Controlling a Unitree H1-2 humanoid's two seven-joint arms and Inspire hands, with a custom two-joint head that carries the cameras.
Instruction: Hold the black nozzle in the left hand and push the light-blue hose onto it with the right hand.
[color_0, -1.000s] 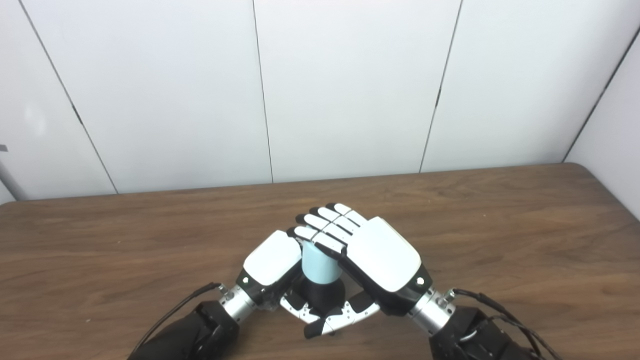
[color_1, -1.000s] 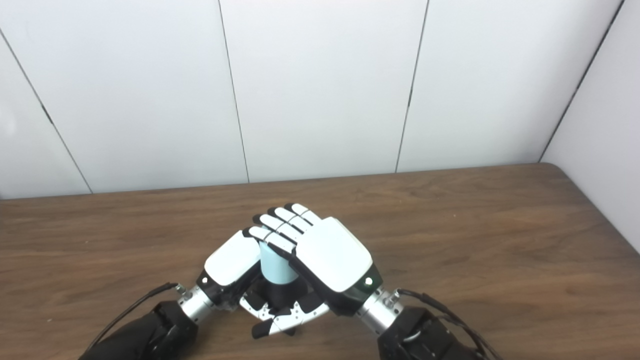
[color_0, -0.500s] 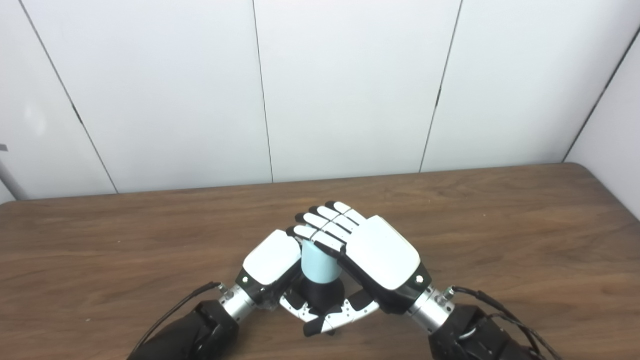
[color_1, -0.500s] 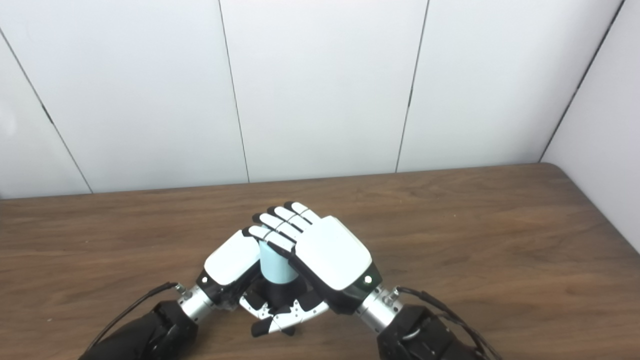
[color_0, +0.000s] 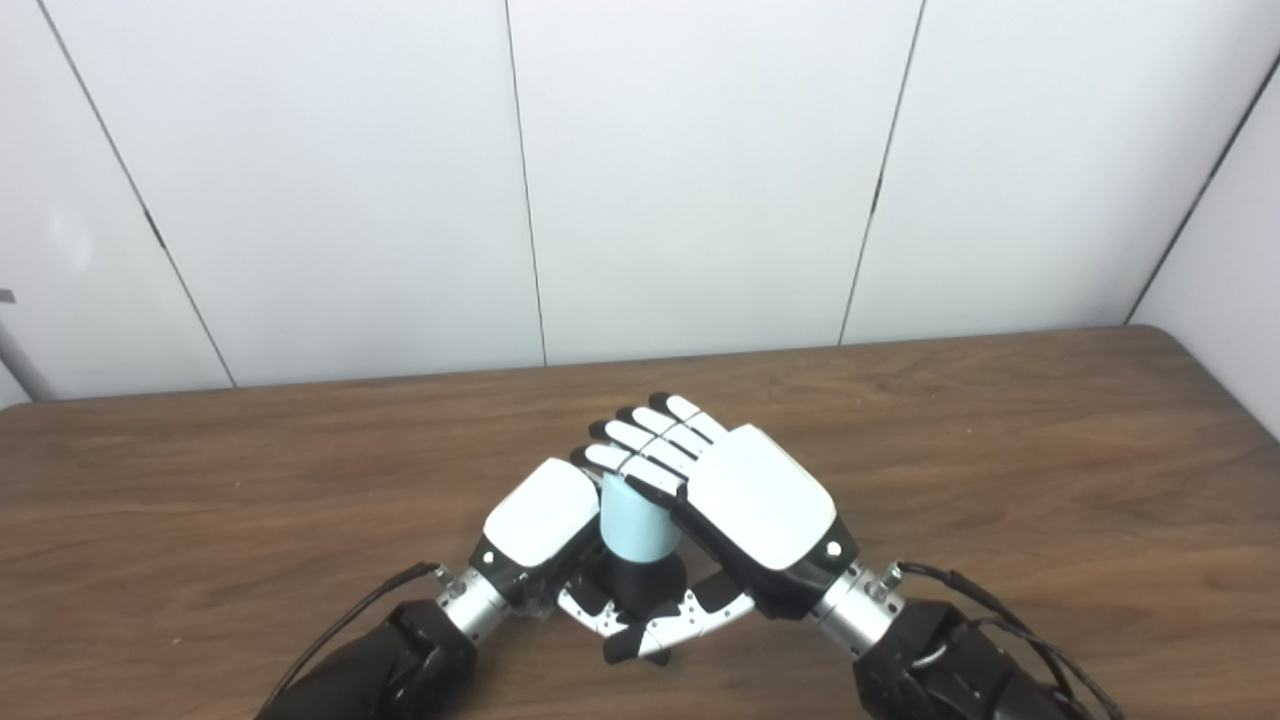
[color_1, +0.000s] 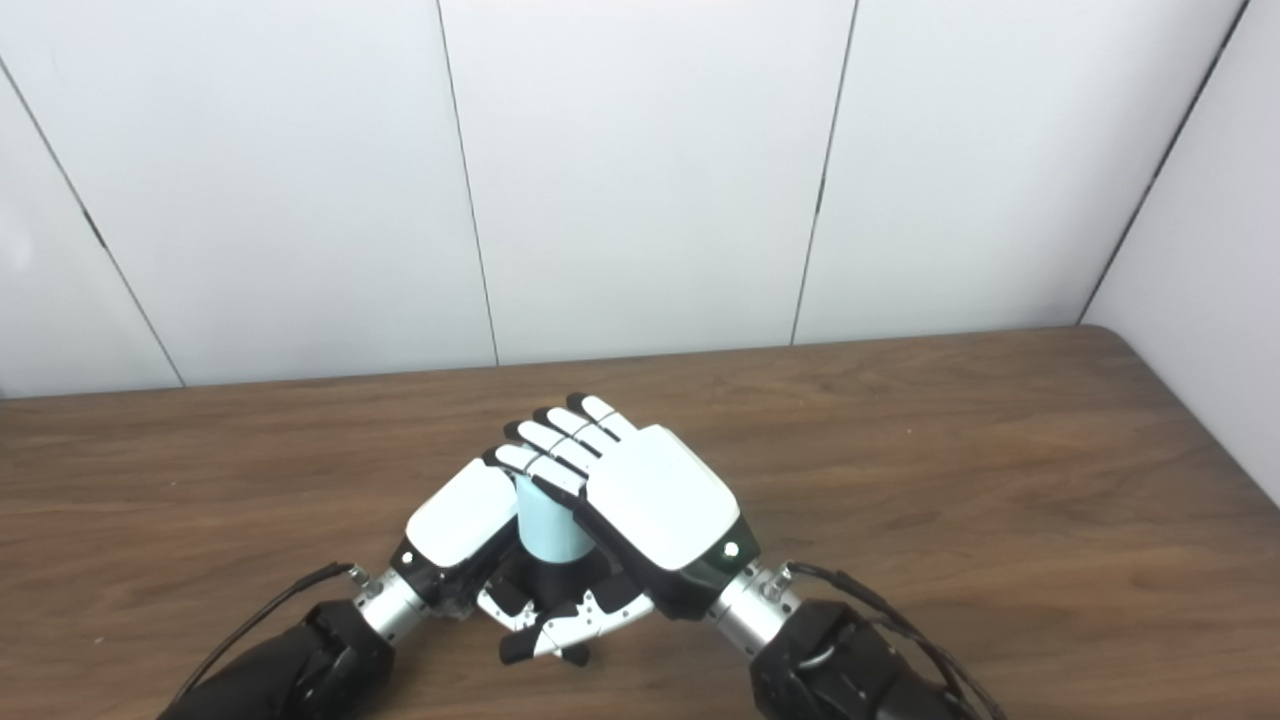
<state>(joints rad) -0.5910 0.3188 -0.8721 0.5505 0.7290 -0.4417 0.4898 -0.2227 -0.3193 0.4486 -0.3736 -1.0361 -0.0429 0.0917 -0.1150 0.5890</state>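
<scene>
Hose (color_0: 636, 518), light-blue, stands upright btwn both hands at near centre of tabletop (color_0: 1000, 440), its lower end meeting black nozzle (color_0: 634, 580). Left hand (color_0: 540, 520) grips nozzle; right hand (color_0: 745, 500) wraps hose w/ fingers (color_0: 650, 445) curled over top. Push-on step looks underway; seating depth hidden. Next prob. needs straight axial press, left hand bracing.

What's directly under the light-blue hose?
The black nozzle shows just below the light-blue hose, between the left hand and right hand. The nozzle's base is covered by thumbs.
</scene>
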